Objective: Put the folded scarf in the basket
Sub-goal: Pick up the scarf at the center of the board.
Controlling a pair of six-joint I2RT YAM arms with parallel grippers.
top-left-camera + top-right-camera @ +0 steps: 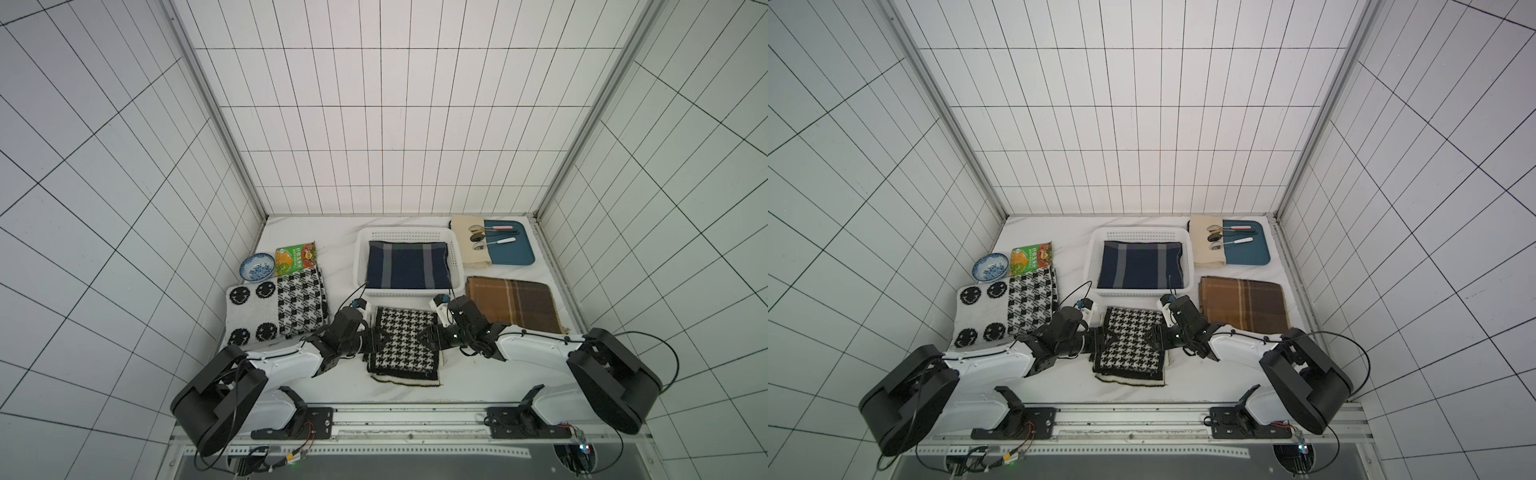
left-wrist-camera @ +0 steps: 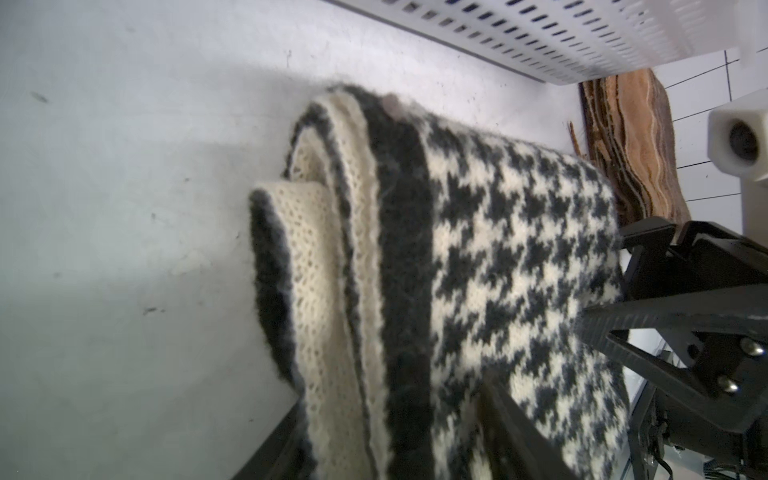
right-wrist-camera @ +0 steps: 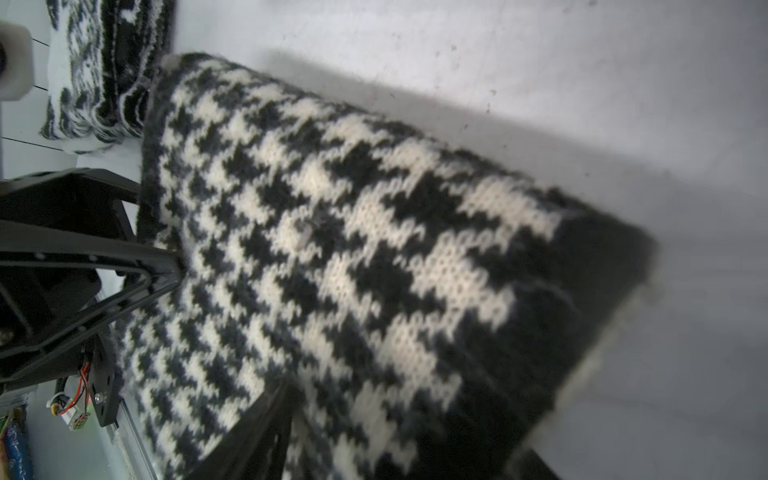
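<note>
Top views show gridded walls [image 1: 386, 124], marbled tabletop [image 1: 328, 232] beneath the houndstooth scarf [image 1: 405, 340].

Your left arm [image 1: 286, 359] and right arm [image 1: 536, 345] held low, wrists turned inward, left gripper [image 1: 379, 338] and right gripper [image 1: 429, 336] facing each other, each one's jaws still open around an opposite side edge of the folded scarf [image 1: 405, 347], right gripper not yet clamped either, its wrist view blurred
</note>
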